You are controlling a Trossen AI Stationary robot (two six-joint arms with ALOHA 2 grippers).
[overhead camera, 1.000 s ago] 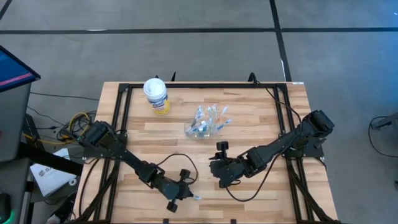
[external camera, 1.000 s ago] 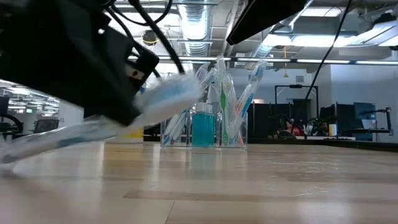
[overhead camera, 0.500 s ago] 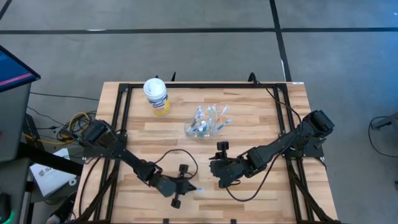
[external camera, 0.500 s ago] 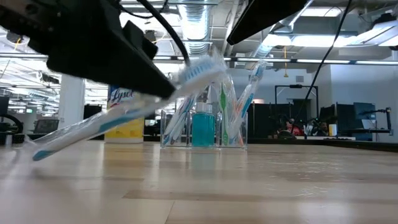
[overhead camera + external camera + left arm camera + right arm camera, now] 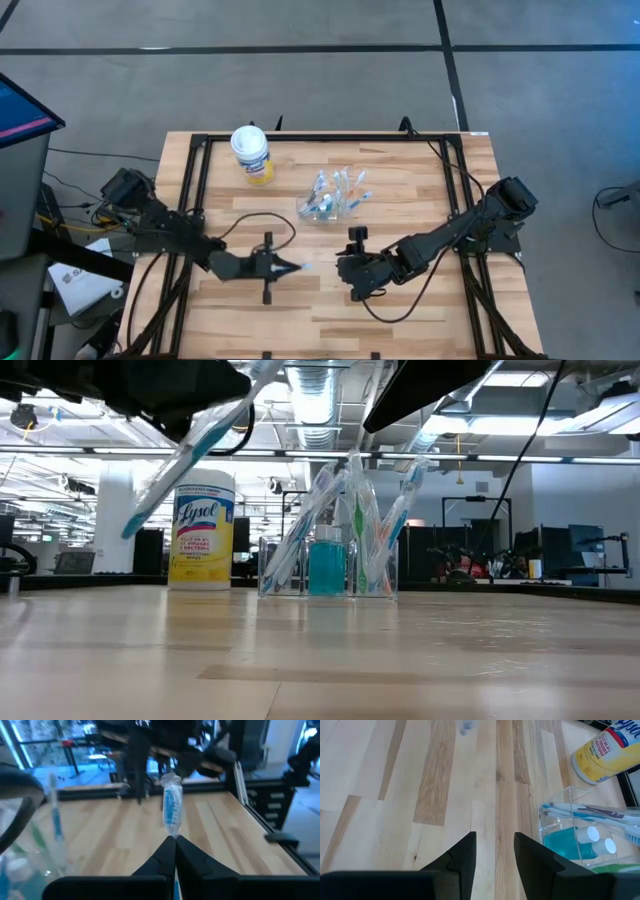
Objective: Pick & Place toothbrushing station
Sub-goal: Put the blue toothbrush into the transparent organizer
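A clear plastic cup (image 5: 333, 196) stands near the table's middle, with several white, blue and green toothbrushes upright in it and small teal bottles at its bottom. Near of it and to its left, my left gripper (image 5: 289, 266) is shut on one clear-wrapped white and blue toothbrush (image 5: 171, 810), held above the table. To its right, my right gripper (image 5: 495, 851) hangs open over bare wood with nothing between its fingers. My left gripper pinches the toothbrush's shaft just behind the bristle head (image 5: 172, 834) between its two shut fingers. The fingers point almost level, toward the table's right. The head sticks out past the fingertips. The handle (image 5: 160, 488) slants down below the gripper, clear of the table.
A white wipes tub with a yellow label (image 5: 252, 153) stands at the far left of the table, left of the cup. A black frame (image 5: 330, 140) runs along the table's edges. Bare wood lies between the two grippers and the cup.
My left gripper has risen and gone from the near edge toward the far edge, tipping from pointing down to nearly level. It has stayed shut. The toothbrush, whose handle end lay on the table, has been lifted clear and now slants steeply.
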